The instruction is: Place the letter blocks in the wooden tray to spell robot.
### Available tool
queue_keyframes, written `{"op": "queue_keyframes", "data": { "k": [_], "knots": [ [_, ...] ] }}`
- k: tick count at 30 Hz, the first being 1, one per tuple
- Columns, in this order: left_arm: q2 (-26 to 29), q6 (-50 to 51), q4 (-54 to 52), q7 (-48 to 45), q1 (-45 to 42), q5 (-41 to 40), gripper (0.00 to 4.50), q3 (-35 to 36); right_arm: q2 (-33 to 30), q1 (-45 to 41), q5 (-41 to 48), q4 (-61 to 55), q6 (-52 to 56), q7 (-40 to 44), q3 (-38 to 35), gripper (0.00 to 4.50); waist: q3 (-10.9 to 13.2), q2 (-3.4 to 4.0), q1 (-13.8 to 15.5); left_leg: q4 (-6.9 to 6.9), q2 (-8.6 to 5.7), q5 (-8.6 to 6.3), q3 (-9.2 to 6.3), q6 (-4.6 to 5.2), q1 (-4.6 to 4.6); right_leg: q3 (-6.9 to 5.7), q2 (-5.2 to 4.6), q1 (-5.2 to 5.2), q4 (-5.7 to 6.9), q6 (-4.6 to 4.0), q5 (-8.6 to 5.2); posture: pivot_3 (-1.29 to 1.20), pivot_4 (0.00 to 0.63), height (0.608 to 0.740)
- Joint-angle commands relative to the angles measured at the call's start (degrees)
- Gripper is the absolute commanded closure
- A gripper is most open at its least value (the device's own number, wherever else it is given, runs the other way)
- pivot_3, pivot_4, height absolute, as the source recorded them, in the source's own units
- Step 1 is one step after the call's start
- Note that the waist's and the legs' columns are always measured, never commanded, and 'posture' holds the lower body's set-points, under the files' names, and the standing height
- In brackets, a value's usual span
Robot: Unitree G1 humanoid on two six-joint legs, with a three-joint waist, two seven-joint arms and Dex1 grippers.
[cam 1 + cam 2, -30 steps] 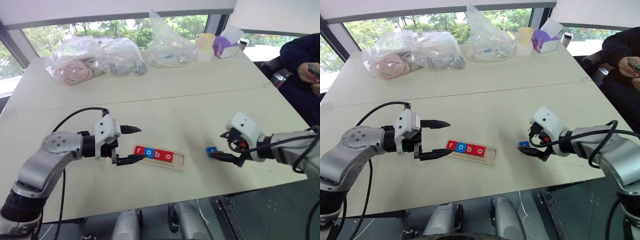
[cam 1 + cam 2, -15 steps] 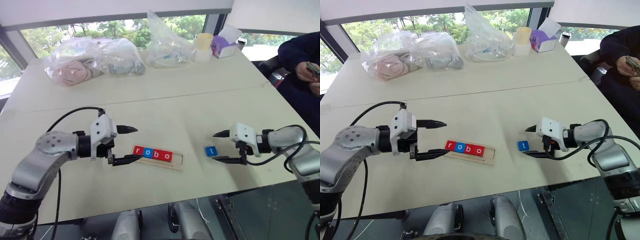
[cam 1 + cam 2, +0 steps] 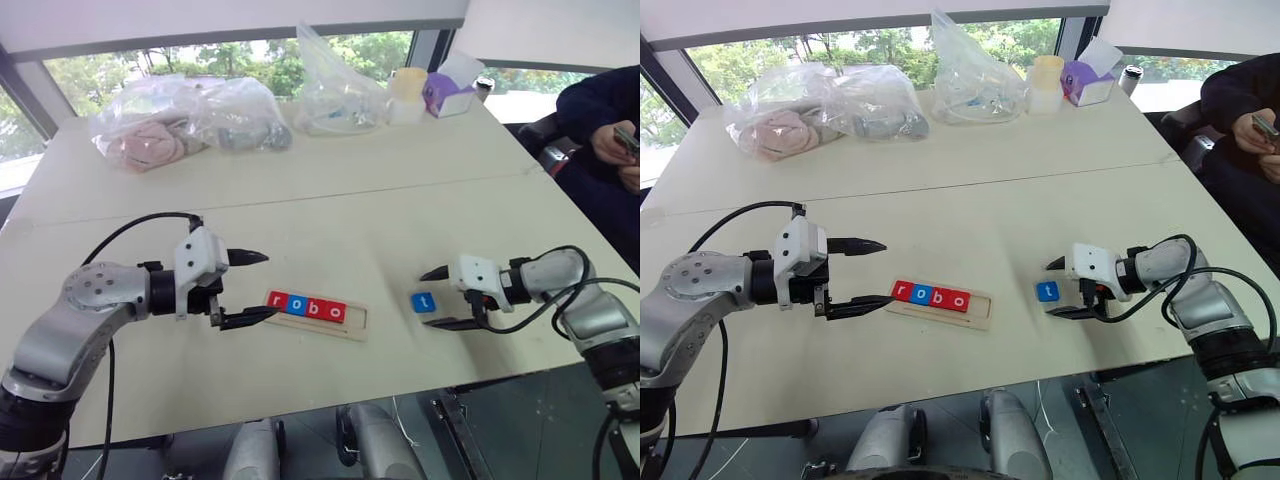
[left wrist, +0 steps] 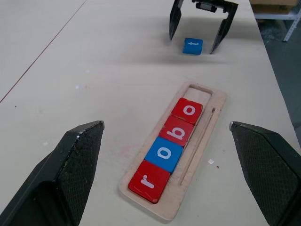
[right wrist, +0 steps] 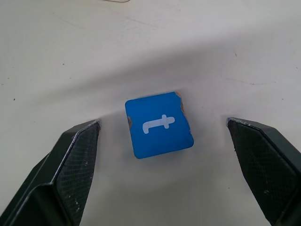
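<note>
The right pincer [image 3: 1060, 289] has dropped low and rolled level over the last second, so its two fingers now straddle the blue t block [image 5: 159, 124] instead of hovering tilted beside it. It stands spread, one finger [image 5: 70, 160] to each side of the block with bare worktop [image 3: 330, 210] showing in both gaps, so nothing is pinched yet. The block lies flat on the worktop between the fingertips, slightly skewed to the line between them.

Off to the side of this pincer, towards the other arm, lies the wooden tray [image 4: 204, 136]. Four blocks sit in it reading r [image 4: 148, 181], o [image 4: 164, 154], b [image 4: 177, 134], o [image 4: 187, 110], and the one free slot is at the end nearest the t block. The left pincer [image 3: 245, 288] hangs spread wide just short of the tray's r end, holding nothing.

The change means that the final pick is lined up: the approach looks finished and the close is the likely next step. As I judge it, the skew of the block could make it twist as the fingers meet it, so it may need squaring before it fits the last slot. With four of five letters seated, the word lacks only this t
</note>
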Motion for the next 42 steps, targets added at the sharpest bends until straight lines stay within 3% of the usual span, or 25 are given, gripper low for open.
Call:
{"op": "queue_keyframes", "data": {
  "k": [1, 5, 6, 9, 14, 19, 28, 42],
  "knots": [
    [0.3, -0.1, -1.6, 0.4, -0.6, -0.8, 0.00, 1.6, 0.5, -1.3, -1.1, 0.8, 0.1, 0.5, 0.1, 1.24, 0.0, 0.00, 0.0, 0.01, 0.00, 0.00, 0.00, 0.00, 0.01, 0.00, 0.00, 0.00, 0.01, 0.00, 0.00, 0.00, 0.150, 0.740],
    [0.2, 0.0, -1.8, 0.7, -0.6, -0.8, 0.00, 1.5, 1.2, -1.7, 0.3, -0.8, 2.7, 1.4, -0.6, 3.21, 0.0, 0.00, 0.0, 0.10, 0.00, 0.00, 0.01, 0.00, 0.03, 0.02, 0.00, -0.01, 0.18, -0.01, 0.00, 0.00, 0.150, 0.740],
    [0.2, 0.0, -1.8, 0.8, -0.5, -0.8, 0.00, 1.5, 1.3, -1.6, 0.7, -1.9, 3.7, 1.5, -0.8, 3.37, 0.0, 0.00, 0.0, 0.12, 0.00, 0.00, 0.01, 0.00, 0.05, 0.02, 0.00, -0.01, 0.25, -0.01, 0.00, 0.00, 0.150, 0.740],
    [0.2, 0.0, -2.0, 0.9, -0.4, -0.9, 0.00, 1.5, 1.3, -1.0, 2.9, -7.3, 9.0, 1.3, -1.7, 3.36, 0.0, 0.01, 0.0, 0.12, 0.00, 0.01, 0.01, -0.02, 0.06, 0.03, 0.00, -0.08, 0.38, -0.01, -0.01, 0.00, 0.150, 0.740],
    [0.4, 0.2, -2.2, 1.0, 0.0, -1.1, 0.00, 1.7, 2.0, -0.4, 10.4, -23.8, 27.5, -2.0, -2.9, 3.36, 0.0, 0.01, -0.1, 0.11, 0.02, 0.02, -0.06, -0.03, 0.06, 0.03, 0.04, -0.19, 0.57, 0.08, 0.04, 0.00, 0.150, 0.740],
    [0.4, 0.4, -2.4, 1.1, 0.0, -1.3, 0.00, 1.7, 4.0, 0.1, 9.6, -32.6, 36.6, -9.2, -0.6, 3.36, 0.0, 0.00, 0.0, 0.12, 0.01, 0.03, -0.07, -0.05, 0.06, 0.00, 0.02, -0.17, 0.55, 0.00, -0.01, 0.00, 0.150, 0.740],
    [0.1, 0.6, -2.7, 1.5, -0.1, -1.4, 0.00, 1.4, 7.1, 1.6, 4.8, -37.7, 42.5, -18.1, 5.9, 3.36, 0.0, 0.00, 0.0, 0.12, -0.04, 0.03, -0.04, -0.05, 0.01, 0.02, -0.03, -0.19, 0.50, -0.01, -0.03, 0.00, 0.150, 0.740],
    [0.2, 0.6, -3.1, 1.6, 0.3, -1.1, 0.00, 1.4, 8.2, 1.1, 4.8, -39.6, 44.6, -19.4, 8.7, 3.36, 0.0, 0.00, 0.0, 0.13, -0.03, 0.03, -0.05, -0.05, 0.02, 0.02, -0.01, -0.18, 0.51, -0.01, -0.03, 0.00, 0.150, 0.740]
  ]
}}
